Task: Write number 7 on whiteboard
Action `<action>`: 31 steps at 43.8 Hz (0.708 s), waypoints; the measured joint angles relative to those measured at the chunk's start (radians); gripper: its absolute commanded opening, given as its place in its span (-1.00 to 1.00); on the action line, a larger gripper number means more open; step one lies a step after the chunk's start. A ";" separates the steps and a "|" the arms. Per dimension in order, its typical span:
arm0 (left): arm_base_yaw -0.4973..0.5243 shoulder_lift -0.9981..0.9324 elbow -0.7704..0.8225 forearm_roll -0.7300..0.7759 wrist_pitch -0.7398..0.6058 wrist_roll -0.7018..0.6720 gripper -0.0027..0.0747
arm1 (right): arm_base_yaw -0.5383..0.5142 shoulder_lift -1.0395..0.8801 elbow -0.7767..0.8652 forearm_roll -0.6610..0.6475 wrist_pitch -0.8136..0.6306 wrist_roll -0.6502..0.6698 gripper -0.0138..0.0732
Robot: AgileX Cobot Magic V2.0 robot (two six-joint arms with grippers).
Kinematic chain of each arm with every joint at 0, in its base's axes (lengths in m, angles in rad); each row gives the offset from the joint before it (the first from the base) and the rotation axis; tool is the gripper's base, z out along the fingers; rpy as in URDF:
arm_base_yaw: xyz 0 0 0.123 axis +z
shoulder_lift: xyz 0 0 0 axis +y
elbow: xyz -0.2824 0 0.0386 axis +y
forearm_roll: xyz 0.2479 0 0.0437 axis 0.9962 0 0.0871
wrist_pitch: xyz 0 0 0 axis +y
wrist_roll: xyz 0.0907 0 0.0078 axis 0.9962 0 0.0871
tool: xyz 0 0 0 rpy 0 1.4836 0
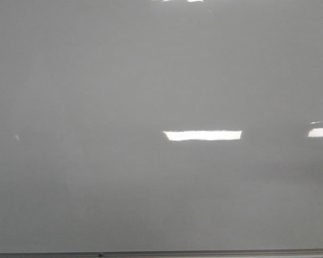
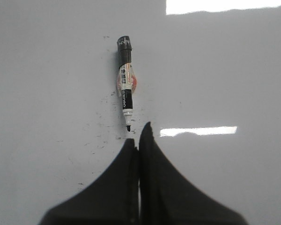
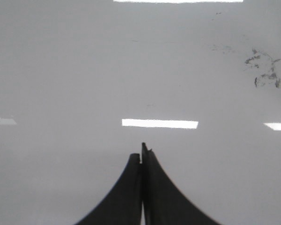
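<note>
Left claw (image 2: 139, 136) clenched on nothing, tips lower centre of the left wrist view, just short of the marker (image 2: 125, 84) — a black-capped pen with its nib pointing at the claw, lying at upper centre amid faint ink specks. Right claw (image 3: 142, 151) also clenched empty, lower centre of its view; dark smudges (image 3: 264, 70) at upper right. The whiteboard (image 1: 97, 80) fills the front view, bare apart from reflections; no number 7 is visible on it.

Risks: the claw must open first — pushing in while clenched would knock the marker away. A thin barrel can roll or get pinched crooked, giving a skewed nib and broken strokes.
</note>
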 measured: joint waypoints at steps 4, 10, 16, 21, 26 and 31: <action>0.000 0.000 0.000 0.000 0.000 0.000 -0.98 | 0.000 0.000 0.000 0.000 0.000 0.000 -0.95; 0.000 0.000 0.000 0.000 0.000 0.000 -0.98 | 0.000 0.000 0.000 0.000 0.000 0.000 -0.95; 0.000 0.000 0.000 0.000 0.000 0.000 -0.98 | 0.000 0.000 0.000 0.000 0.000 0.002 -0.95; 0.000 0.000 0.000 0.000 0.000 0.000 -0.98 | 0.000 0.000 0.000 0.000 0.000 0.003 -0.95; 0.000 0.000 0.000 0.000 0.000 0.000 -0.98 | 0.000 0.000 0.000 0.000 0.000 0.003 -0.95; 0.000 0.000 0.000 0.000 -0.017 0.000 -0.98 | 0.000 0.000 0.000 0.000 0.000 0.003 -0.95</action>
